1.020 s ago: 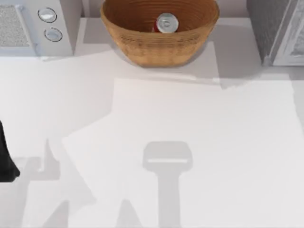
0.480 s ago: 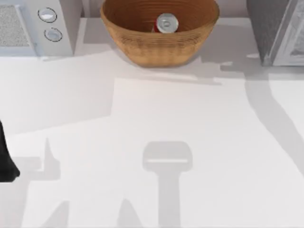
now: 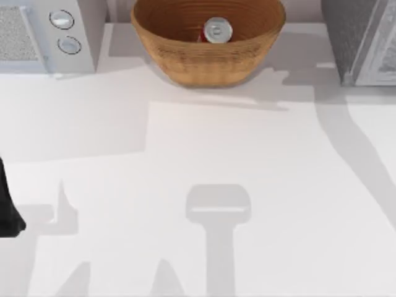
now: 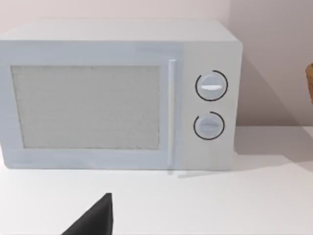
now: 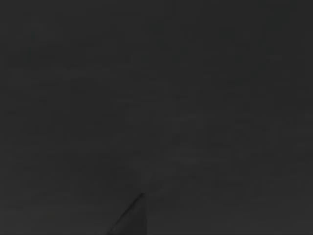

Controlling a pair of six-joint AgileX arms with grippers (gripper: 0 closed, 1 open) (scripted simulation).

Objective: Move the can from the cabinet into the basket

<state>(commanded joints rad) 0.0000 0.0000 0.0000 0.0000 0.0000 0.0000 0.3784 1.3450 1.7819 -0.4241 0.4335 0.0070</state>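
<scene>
The red can (image 3: 217, 30) with its silver top stands upright inside the tan wicker basket (image 3: 185, 59) at the back middle of the table. The cabinet (image 3: 349, 37), dark speckled on its side with a pale framed door, stands at the back right. My left arm (image 3: 7, 210) is parked at the table's left edge, far from the basket; a dark part of its gripper (image 4: 96, 219) shows in the left wrist view. The right wrist view is dark.
A white microwave (image 3: 46, 34) with two round knobs stands at the back left, and the left wrist camera faces its door (image 4: 85, 105). Arm shadows lie across the white tabletop (image 3: 260, 161) in front of the basket.
A narrow band of shadow has appeared over the table's right side, running from the cabinet toward the right edge. Can, basket and left arm have not moved.
</scene>
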